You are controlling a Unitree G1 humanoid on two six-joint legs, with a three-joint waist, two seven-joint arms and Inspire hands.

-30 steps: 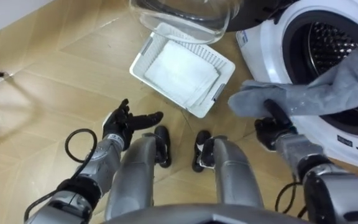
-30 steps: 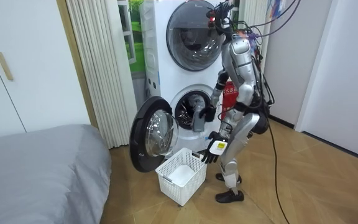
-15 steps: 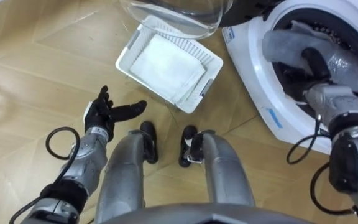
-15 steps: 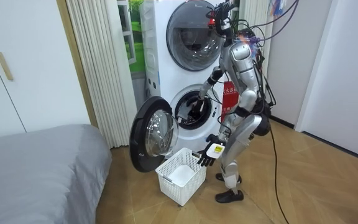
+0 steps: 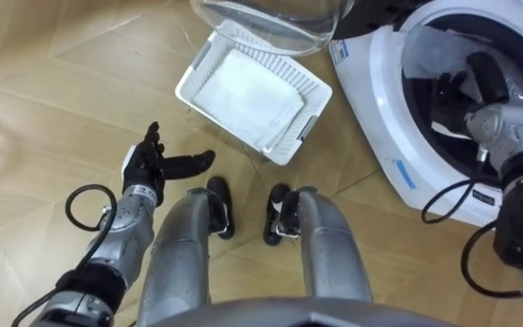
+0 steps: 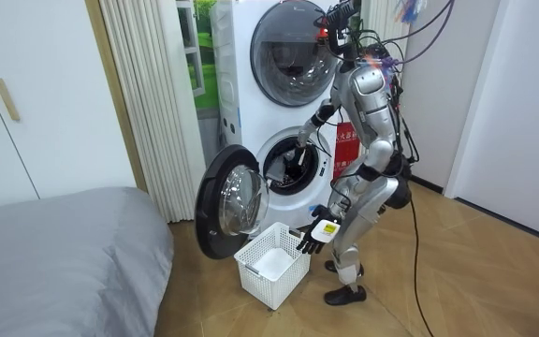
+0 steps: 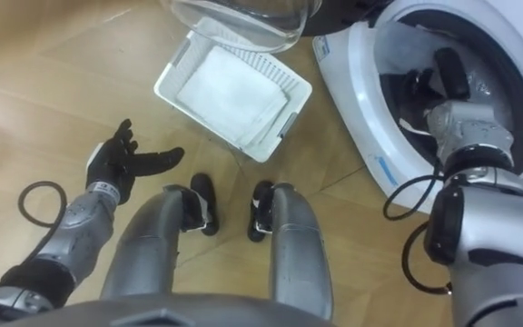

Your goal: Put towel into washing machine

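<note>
The grey towel (image 5: 428, 50) lies inside the drum of the white washing machine (image 5: 384, 136), bunched against the drum's far side. My right hand (image 5: 468, 86) reaches into the drum beside it, dark fingers spread and straight, with no cloth wrapped in them. My left hand (image 5: 155, 165) hangs open over the wooden floor, palm facing inward, left of my legs. In the room view I stand before the lower washing machine (image 6: 293, 164), right arm in its opening, left hand (image 6: 313, 237) low above the basket.
A white laundry basket (image 5: 314, 86) with a folded white cloth (image 5: 243, 91) stands on the floor left of the machine. The round glass door (image 5: 271, 18) hangs open above it. A second machine is stacked on top (image 6: 288, 42). A bed (image 6: 54, 253) lies at the room view's left.
My right hand carried the towel from the drum's rim into the drum, and its fingers have since opened off the cloth. The left hand has hardly moved. The camera shifted a little.
</note>
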